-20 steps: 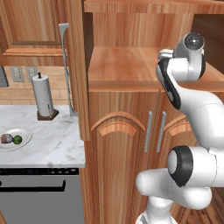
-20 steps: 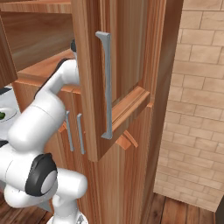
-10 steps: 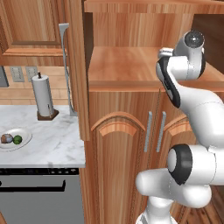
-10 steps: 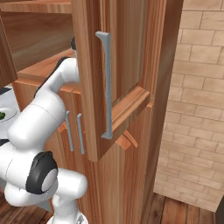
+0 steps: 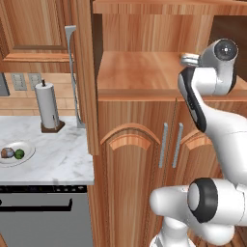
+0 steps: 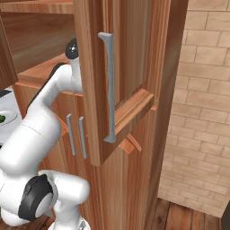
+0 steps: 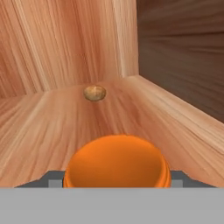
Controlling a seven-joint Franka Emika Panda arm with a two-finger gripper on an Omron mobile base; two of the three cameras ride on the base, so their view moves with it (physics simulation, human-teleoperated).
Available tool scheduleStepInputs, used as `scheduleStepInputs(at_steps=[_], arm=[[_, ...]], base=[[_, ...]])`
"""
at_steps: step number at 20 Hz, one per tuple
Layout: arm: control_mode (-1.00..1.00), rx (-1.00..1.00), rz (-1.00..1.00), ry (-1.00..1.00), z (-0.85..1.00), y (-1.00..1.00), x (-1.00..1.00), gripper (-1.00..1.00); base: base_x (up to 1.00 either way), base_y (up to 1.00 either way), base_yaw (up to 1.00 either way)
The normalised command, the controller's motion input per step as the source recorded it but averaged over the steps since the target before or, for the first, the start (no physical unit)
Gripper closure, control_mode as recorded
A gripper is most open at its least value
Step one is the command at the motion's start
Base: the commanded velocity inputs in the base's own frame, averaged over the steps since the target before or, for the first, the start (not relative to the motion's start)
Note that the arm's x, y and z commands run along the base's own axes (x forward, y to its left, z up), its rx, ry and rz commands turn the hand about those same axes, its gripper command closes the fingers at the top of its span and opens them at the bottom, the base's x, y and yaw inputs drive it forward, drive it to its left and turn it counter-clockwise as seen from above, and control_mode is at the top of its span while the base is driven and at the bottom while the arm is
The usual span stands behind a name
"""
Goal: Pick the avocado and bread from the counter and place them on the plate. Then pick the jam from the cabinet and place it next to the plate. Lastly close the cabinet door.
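In the hand view the orange jam sits close up between my fingertips, lifted off the wooden shelf of the cabinet. My gripper is shut on it. The arm reaches into the open upper cabinet in the left base view. The cabinet door stands swung open, as does the other door. On the marble counter at the left, the white plate holds the brown bread and the green avocado. A sliver of the plate with the avocado also appears in the right base view.
A small tan round lump lies at the back of the shelf, near the corner. A paper towel roll stands on the counter by the wall. A brick wall lies right of the cabinet. Lower cabinet doors with bar handles are shut.
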Motion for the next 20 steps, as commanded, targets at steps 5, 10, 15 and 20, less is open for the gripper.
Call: scheduleStepInputs(at_steps=[5,10,15,20], arm=[[-1.0,0.0,0.0,-0.09,0.23,0.04,-0.68,1.0],[-1.0,0.0,0.0,-0.06,0.44,0.17,-0.8,1.0],[-1.0,0.0,0.0,-0.03,0.42,0.41,-0.7,1.0],[-1.0,0.01,0.0,0.0,0.08,0.34,-0.6,1.0]], base=[[0.0,0.0,0.0],[0.0,0.0,0.0],[0.0,0.0,0.0],[0.0,0.0,0.0]])
